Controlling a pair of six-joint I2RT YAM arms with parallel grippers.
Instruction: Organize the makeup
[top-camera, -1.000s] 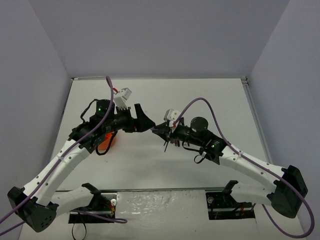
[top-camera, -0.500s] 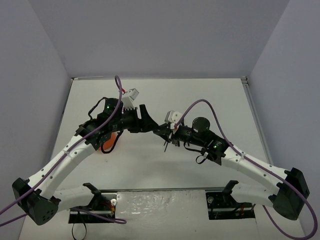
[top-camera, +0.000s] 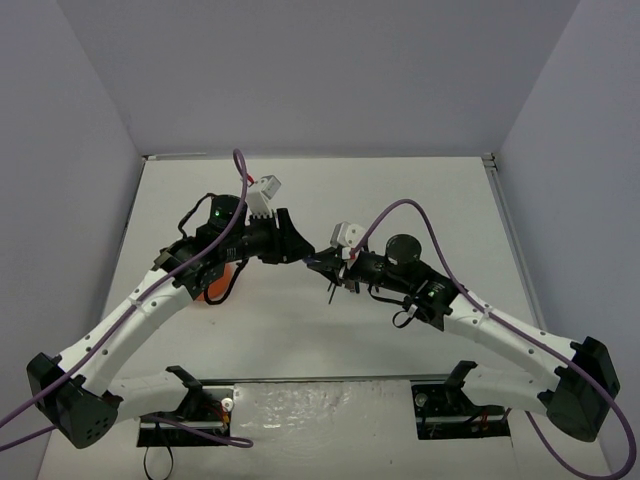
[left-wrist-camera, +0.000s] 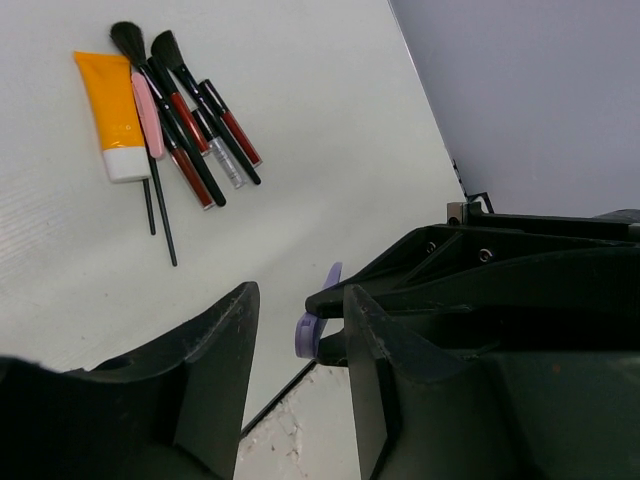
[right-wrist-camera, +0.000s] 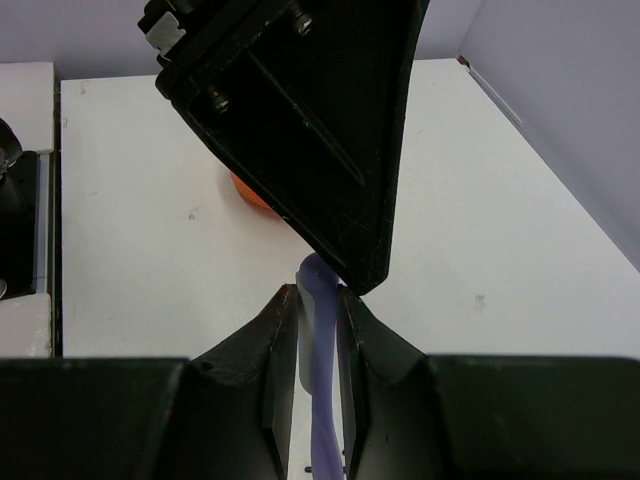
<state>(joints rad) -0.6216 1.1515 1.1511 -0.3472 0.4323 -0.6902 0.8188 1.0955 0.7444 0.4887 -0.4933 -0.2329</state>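
Observation:
My right gripper (right-wrist-camera: 315, 300) is shut on a thin purple tool (right-wrist-camera: 322, 400), held above the table at mid-table (top-camera: 322, 265). Its purple tip (left-wrist-camera: 312, 325) sticks out between the fingers of my left gripper (left-wrist-camera: 300, 295), close to the right finger (left-wrist-camera: 375, 350). A gap remains on the other side, so the left jaws stand apart. On the table beyond lies a row of makeup: an orange-white tube (left-wrist-camera: 112, 115), a pink stick (left-wrist-camera: 148, 112), black brushes (left-wrist-camera: 175, 100), red-filled tubes (left-wrist-camera: 232, 125) and thin black pencils (left-wrist-camera: 165, 225).
A dark round part of the arm sits just behind the right wrist. The orange tub (top-camera: 215, 285) lies under the left forearm, mostly hidden. White walls close the table at the back and on both sides.
My left gripper has moved right until it meets the right gripper, and its jaws have narrowed around the purple tip. The right arm has held still.

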